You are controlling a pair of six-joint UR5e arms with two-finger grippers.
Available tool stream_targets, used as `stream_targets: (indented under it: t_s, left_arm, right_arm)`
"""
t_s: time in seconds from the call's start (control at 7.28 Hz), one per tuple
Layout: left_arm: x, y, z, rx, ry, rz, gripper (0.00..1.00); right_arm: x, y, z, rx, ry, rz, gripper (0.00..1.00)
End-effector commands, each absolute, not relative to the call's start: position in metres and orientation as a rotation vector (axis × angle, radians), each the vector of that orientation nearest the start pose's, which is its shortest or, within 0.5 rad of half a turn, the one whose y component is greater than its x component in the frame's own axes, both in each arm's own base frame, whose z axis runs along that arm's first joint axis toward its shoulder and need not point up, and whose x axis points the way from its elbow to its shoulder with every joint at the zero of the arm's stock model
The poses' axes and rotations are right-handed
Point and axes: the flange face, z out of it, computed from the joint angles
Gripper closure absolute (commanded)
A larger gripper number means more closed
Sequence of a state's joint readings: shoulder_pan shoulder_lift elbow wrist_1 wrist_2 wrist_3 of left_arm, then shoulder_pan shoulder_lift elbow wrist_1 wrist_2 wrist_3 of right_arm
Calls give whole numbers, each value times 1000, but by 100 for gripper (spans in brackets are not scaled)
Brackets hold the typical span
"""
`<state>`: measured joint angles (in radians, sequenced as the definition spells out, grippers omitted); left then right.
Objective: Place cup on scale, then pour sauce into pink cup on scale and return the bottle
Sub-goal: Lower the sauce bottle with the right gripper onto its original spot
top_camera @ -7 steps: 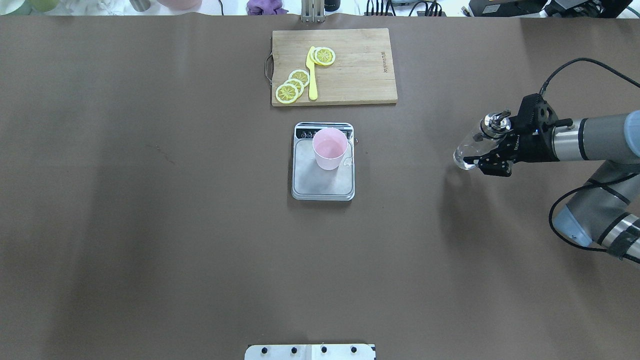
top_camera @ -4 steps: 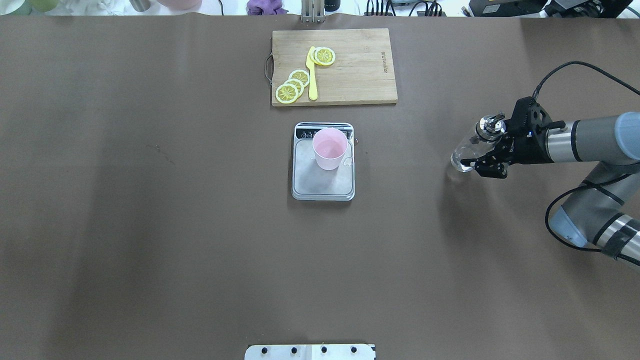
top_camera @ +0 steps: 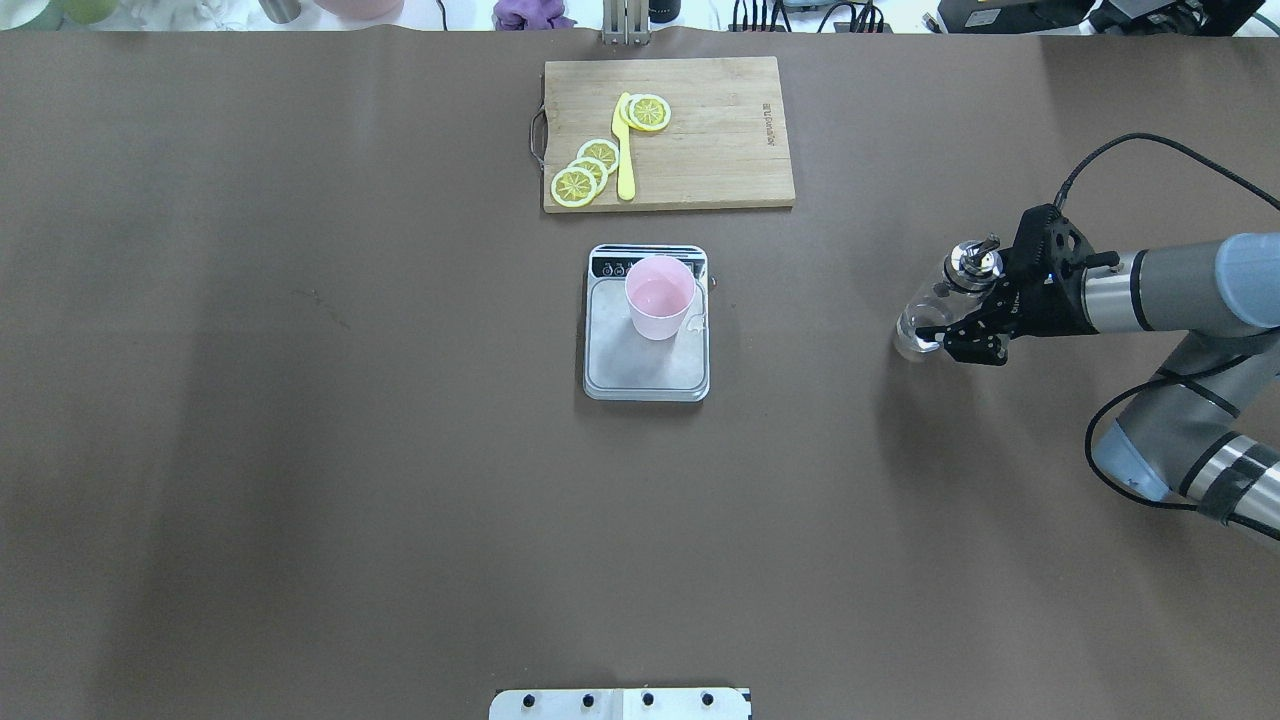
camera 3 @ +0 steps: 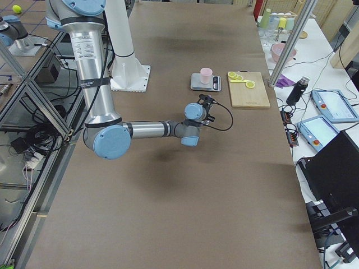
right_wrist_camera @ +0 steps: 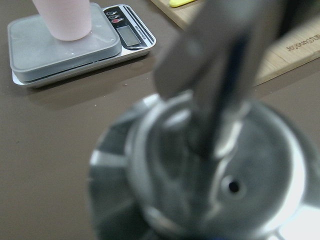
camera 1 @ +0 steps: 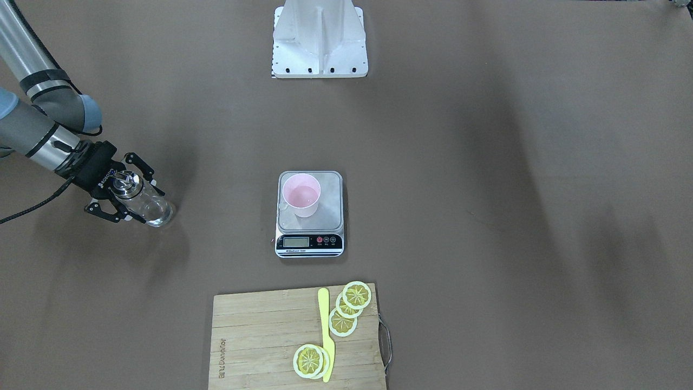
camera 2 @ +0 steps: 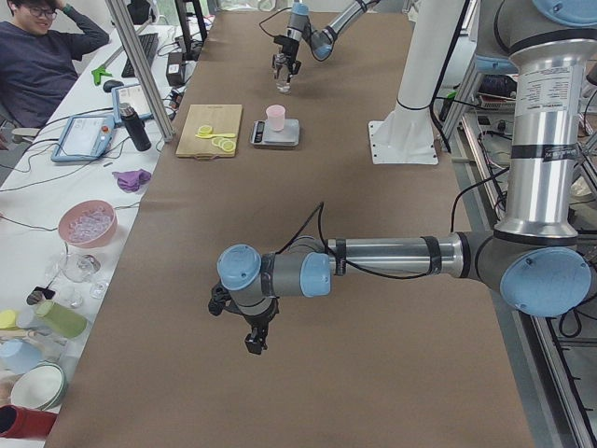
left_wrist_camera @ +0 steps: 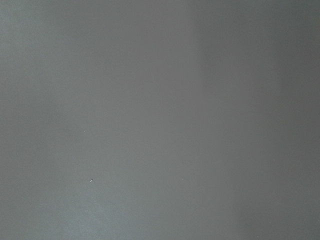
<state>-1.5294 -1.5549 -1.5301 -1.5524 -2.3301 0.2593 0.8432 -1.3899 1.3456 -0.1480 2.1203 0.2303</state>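
Observation:
The pink cup (top_camera: 660,298) stands upright on the far part of the scale (top_camera: 646,372), near its display strip (camera 1: 309,242). A small clear wet mark lies on the platform beside the cup. My right gripper (top_camera: 938,322) is shut on the glass bottle (top_camera: 918,318) with the silver spout cap (top_camera: 975,260). It holds the bottle upright, low over the table at the right, far from the scale. I cannot tell whether the base touches the table. The cap takes up the middle and lower right of the right wrist view (right_wrist_camera: 210,165). My left gripper (camera 2: 254,338) shows only in the exterior left view, so I cannot tell its state.
A wooden cutting board (top_camera: 710,150) with lemon slices (top_camera: 585,172) and a yellow knife (top_camera: 624,150) lies beyond the scale. The robot base plate (camera 1: 319,54) is at the near edge. The left wrist view shows only brown table cover.
My right gripper has moved the bottle a little left and downward, closer to the table. The cup and scale have not moved.

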Motion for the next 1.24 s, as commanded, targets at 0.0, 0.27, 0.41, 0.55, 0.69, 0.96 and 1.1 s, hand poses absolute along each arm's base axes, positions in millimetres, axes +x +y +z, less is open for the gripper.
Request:
stream_targets:
  t_s: [0.0,0.27,0.41,0.55,0.69,0.96,1.1]
  left_arm:
    - [-45,-482,688,13,764,258,2]
    - [-45,-483,687,16,764,259,2]
    - [-45,-484,687,16,764,259,2]
    - [-45,-484,687,16,764,259,2]
    - [-45,-484,687,16,764,259,2]
    - [-45,-484,687,16,764,259,2]
    - [-45,-484,686,17,764,260,2]
  right_arm:
    - [-320,-481,516,997,-1049,-786,100]
    - [-321,-480,517,993,-1049,-787,100]
    - [-320,-481,518,996,-1044,-784,100]
    - [-320,-481,518,992,-1045,-780,100]
    - [-323,-485,517,974,-1035,-776,50]
    - [-323,-485,516,967,-1039,-772,1]
    - [-323,-485,516,965,-1039,-771,1]
